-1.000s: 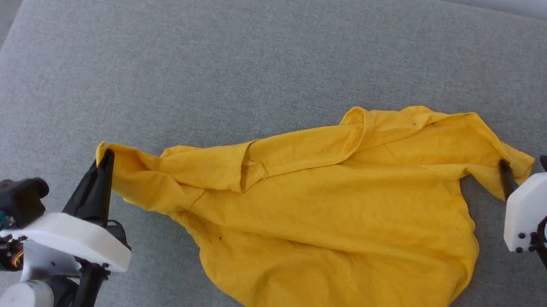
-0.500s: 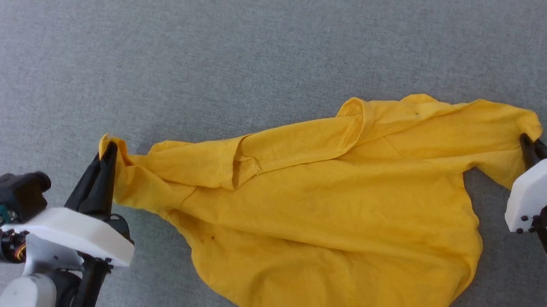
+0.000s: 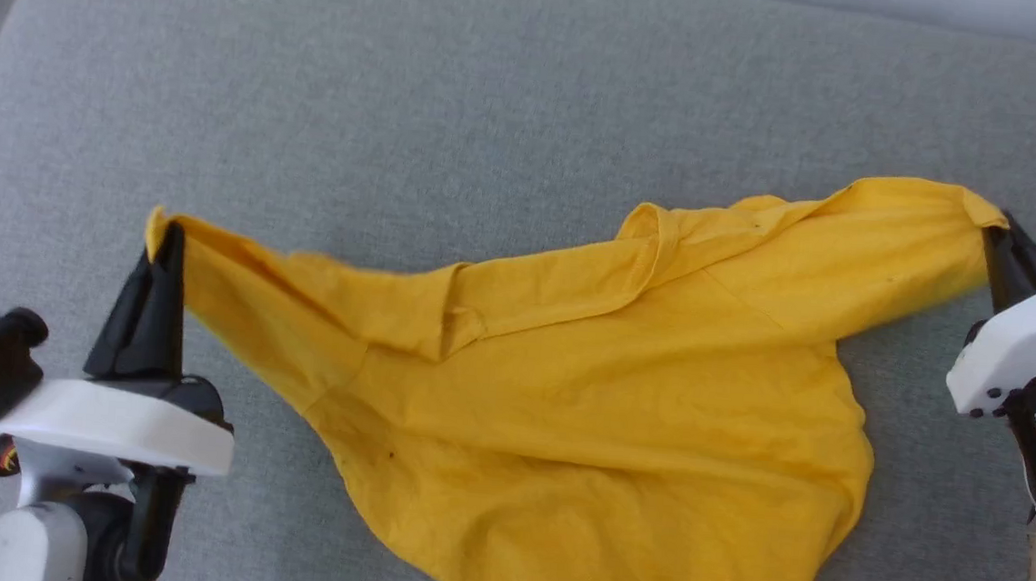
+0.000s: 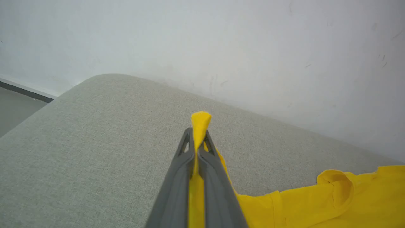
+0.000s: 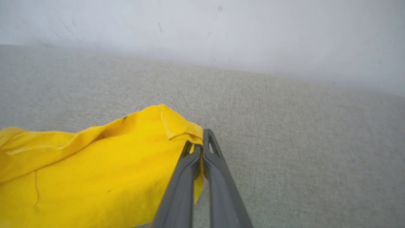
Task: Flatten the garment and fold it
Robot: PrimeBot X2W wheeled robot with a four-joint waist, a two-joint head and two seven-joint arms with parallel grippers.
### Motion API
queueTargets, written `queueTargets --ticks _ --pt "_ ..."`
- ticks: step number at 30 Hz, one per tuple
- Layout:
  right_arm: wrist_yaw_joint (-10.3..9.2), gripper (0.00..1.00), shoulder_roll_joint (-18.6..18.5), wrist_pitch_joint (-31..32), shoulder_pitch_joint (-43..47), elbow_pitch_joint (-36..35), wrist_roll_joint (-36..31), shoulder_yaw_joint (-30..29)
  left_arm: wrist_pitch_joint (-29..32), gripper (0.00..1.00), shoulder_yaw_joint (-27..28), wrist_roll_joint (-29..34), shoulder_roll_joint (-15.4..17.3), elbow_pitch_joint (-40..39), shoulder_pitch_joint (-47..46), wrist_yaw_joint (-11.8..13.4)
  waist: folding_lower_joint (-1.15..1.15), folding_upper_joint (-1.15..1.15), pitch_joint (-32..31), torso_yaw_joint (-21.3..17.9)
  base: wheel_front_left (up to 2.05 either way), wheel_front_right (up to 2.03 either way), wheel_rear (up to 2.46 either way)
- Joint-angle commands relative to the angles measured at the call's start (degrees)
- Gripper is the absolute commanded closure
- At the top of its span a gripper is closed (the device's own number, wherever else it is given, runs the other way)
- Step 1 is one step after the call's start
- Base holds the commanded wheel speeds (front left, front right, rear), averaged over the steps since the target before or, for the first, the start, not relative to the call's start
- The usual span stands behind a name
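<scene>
My right end effector [image 3: 996,237], apart a second ago, now clamps one end of the shirt [image 3: 601,406]. My left end effector [image 3: 173,239] stays clamped on the other, and the shirt lies stretched between them on the cushion [image 3: 404,91].

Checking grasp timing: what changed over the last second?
The right gripper closed on the right corner of the garment and carried it away from the robot, tautening the top edge. The left gripper stayed shut on the left corner; the rest still lies rumpled on the grey cushion.
</scene>
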Motion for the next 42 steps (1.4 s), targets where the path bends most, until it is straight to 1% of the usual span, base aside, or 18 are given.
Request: queueTargets --ticks 1,4,7,11,14,18,22,26,32,35,38,39,40,41,42 --pt "-0.12 1.00 0.60 -1.18 -0.92 -1.35 0.86 -0.50 -0.95 1.00 0.73 -0.33 -0.25 -0.77 -1.34 0.61 0.00 0.00 -4.64 -1.90 0.00 0.00 0.00" --pt "-0.12 1.00 1.12 -2.21 -1.67 -3.56 2.16 -0.68 -1.26 1.00 0.90 1.15 1.20 -1.22 -2.84 0.50 0.00 0.00 -7.61 -2.66 0.00 0.00 0.00" --pt "-0.12 1.00 0.78 -2.44 -3.78 -5.95 2.97 0.18 0.42 1.00 0.22 2.80 3.46 -1.45 -6.42 0.02 0.00 0.00 -10.42 -3.54 0.00 0.00 0.00" --pt "-0.12 1.00 -0.71 -2.00 -9.57 -7.97 3.51 2.66 3.61 1.00 -0.81 4.79 7.03 -0.17 -15.04 -1.12 0.00 0.00 -13.89 -4.82 0.00 0.00 0.00" --pt "-0.12 1.00 -2.24 -1.37 -15.12 -7.42 3.87 4.87 5.96 1.00 -2.30 5.62 8.60 2.72 -23.19 -2.22 0.00 0.00 -16.21 -5.50 0.00 0.00 0.00" --pt "-0.12 1.00 -3.47 -0.37 -22.13 -4.93 4.56 7.83 8.91 1.00 -4.82 5.85 8.56 7.85 -33.16 -3.25 0.00 0.00 -18.65 -6.50 0.00 0.00 0.00" --pt "-0.12 1.00 -4.07 -0.08 -27.77 -1.81 4.80 9.94 10.74 1.00 -7.27 7.08 8.27 12.40 -40.39 -3.89 0.00 0.00 -20.24 -7.71 0.00 0.00 0.00" --pt "-0.12 1.00 -4.31 0.60 -31.63 0.53 5.34 11.65 12.37 1.00 -8.93 7.25 7.80 14.71 -45.02 -4.62 0.00 0.00 -21.03 -9.05 0.00 0.00 0.00" --pt "-0.12 1.00 -4.30 2.94 -34.97 1.00 7.00 12.70 14.97 1.00 -8.82 5.43 6.72 14.58 -48.64 -4.13 0.00 0.00 -21.12 -10.64 0.00 0.00 0.00" --pt "-0.12 1.00 -4.57 4.74 -36.69 0.38 7.69 13.39 17.39 1.00 -8.55 4.55 7.08 13.59 -50.25 -3.90 0.00 0.00 -20.29 -11.78 0.00 0.00 0.00" --pt "-0.12 1.00 -4.40 7.10 -38.73 0.13 8.19 13.77 20.03 1.00 -7.88 3.24 7.02 12.86 -52.27 -3.11 0.00 0.00 -18.12 -12.91 0.00 0.00 0.00" --pt "-0.12 1.00 -4.04 7.97 -39.47 0.34 8.46 13.54 20.76 1.00 -7.99 3.18 7.09 12.86 -53.01 -3.01 0.00 0.00 -17.11 -13.22 0.00 0.00 0.00" --pt "-0.12 1.00 -3.51 9.15 -41.52 1.30 8.02 13.11 21.82 1.00 -8.03 3.21 7.11 13.39 -54.70 -2.56 0.00 0.00 -14.55 -13.87 0.00 0.00 0.00" --pt "-0.12 1.00 -3.51 9.15 -41.52 1.30 8.02 13.11 21.82 1.00 -8.03 3.21 7.11 13.39 -54.70 -2.56 0.00 0.00 -14.55 -13.87 0.00 0.00 0.00" --pt "-0.12 1.00 -3.55 9.22 -44.31 3.06 6.50 13.02 21.91 1.00 -7.80 3.56 6.94 14.60 -56.97 -1.82 0.00 0.00 -11.47 -14.39 0.00 0.00 0.00"
